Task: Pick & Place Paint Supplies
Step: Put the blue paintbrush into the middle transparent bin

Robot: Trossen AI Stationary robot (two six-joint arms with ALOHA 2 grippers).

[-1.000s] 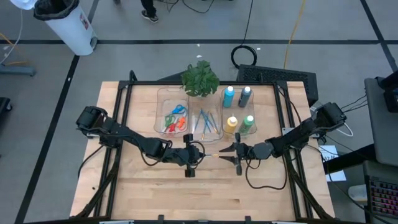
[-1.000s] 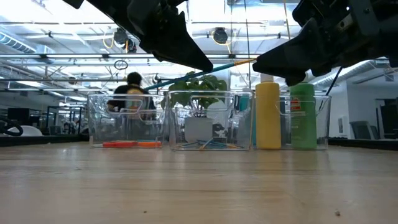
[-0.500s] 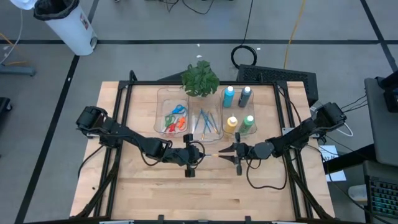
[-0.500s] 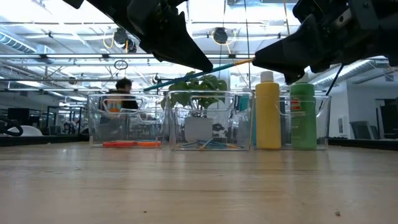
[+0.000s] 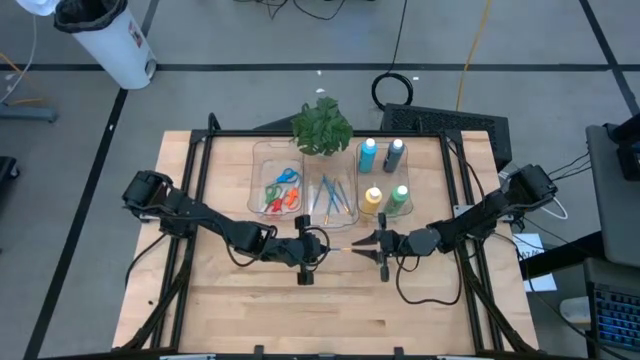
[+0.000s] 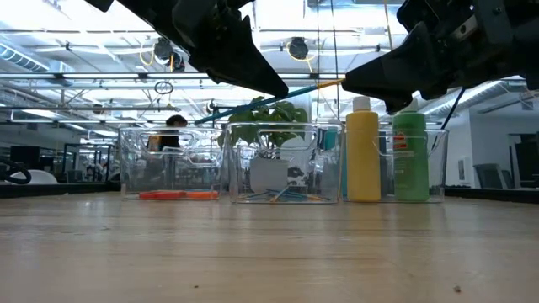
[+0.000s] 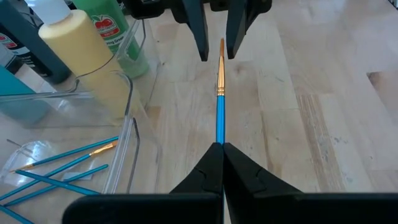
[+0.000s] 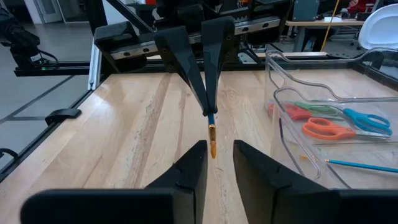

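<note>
Nothing on the table has shifted over the last second except the right gripper, whose two fingers have drawn a little closer around the orange tip of the brush while still standing apart from it. That brush hangs in the air between the two arms, in front of the bins, because the left gripper is clamped on its blue handle, seemingly for a hand-over. Its long axis runs nearly level across the table, tip toward the right arm.
</note>
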